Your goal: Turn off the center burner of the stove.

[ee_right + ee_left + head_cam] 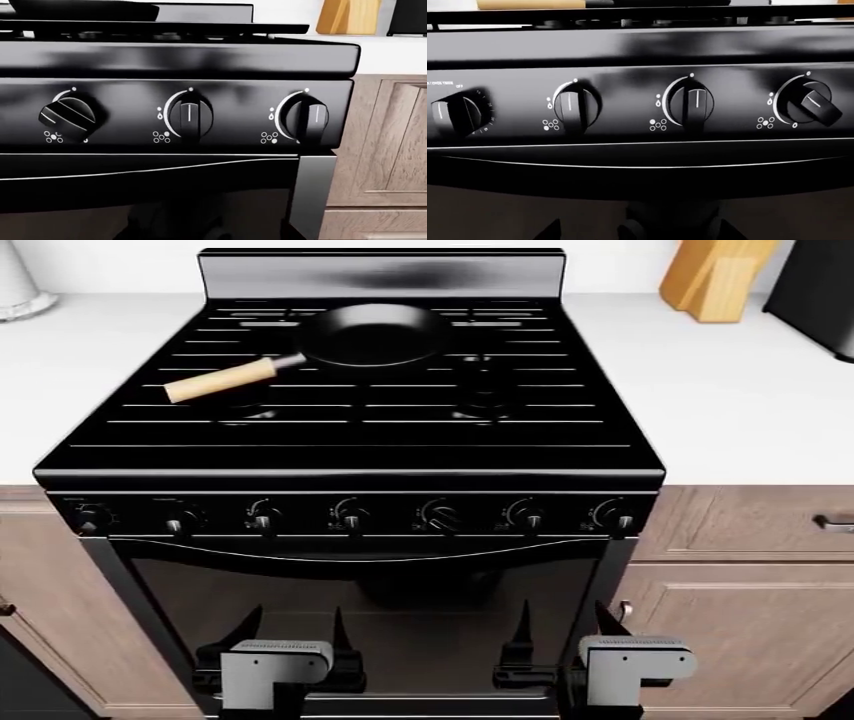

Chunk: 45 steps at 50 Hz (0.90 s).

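Stove (360,420) fills frame centre. Turned knob (438,514), pointer slanted, sits mid-row, above and between both grippers. Right gripper (561,625) slightly nearer than left gripper (294,625); both jaws spread, holding nothing.

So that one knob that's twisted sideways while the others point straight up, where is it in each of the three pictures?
Head view: the turned knob is fifth from the left on the stove, just right of middle.
Left wrist view: the rightmost knob shown.
Right wrist view: the leftmost knob shown.
Shared landmark: the frying pan on the grates; its wooden handle shows in the left wrist view, its black edge in the right.
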Tool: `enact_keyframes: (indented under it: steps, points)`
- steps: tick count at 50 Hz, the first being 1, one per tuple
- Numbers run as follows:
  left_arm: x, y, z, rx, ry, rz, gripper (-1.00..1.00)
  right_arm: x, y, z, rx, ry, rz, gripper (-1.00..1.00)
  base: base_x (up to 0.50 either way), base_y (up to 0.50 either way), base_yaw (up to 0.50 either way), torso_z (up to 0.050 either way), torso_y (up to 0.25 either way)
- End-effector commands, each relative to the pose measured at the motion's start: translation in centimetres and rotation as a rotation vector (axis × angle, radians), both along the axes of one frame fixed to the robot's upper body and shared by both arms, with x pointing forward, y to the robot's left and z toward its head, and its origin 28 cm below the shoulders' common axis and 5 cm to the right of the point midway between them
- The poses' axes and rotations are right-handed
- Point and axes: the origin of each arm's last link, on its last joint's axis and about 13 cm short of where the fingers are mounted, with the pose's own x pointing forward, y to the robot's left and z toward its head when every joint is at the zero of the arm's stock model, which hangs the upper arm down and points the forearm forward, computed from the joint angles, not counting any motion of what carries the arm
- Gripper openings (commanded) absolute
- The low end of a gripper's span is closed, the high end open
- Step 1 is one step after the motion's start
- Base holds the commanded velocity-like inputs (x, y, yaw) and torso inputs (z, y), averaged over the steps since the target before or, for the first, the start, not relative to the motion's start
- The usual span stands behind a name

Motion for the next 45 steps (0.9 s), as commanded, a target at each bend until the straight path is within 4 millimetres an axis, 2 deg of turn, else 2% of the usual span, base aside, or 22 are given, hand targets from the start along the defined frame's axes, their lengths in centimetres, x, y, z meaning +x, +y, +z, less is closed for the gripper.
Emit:
enact_keyframes:
  steps: [1, 45]
  points:
    - [-0.01, -0.01, -0.01, 0.002, 0.001, -0.001, 1.00, -0.01, -0.03, -0.02, -0.002, 0.002, -0.002, 1.00, 0.00, 0.12, 0.00, 0.000, 0.000]
    - [-0.08, 0.00, 0.00, 0.000, 0.000, -0.002, 1.00, 0.04, -0.05, 0.05, 0.001, -0.004, -0.009, 1.00, 0.00, 0.12, 0.00, 0.000, 0.000]
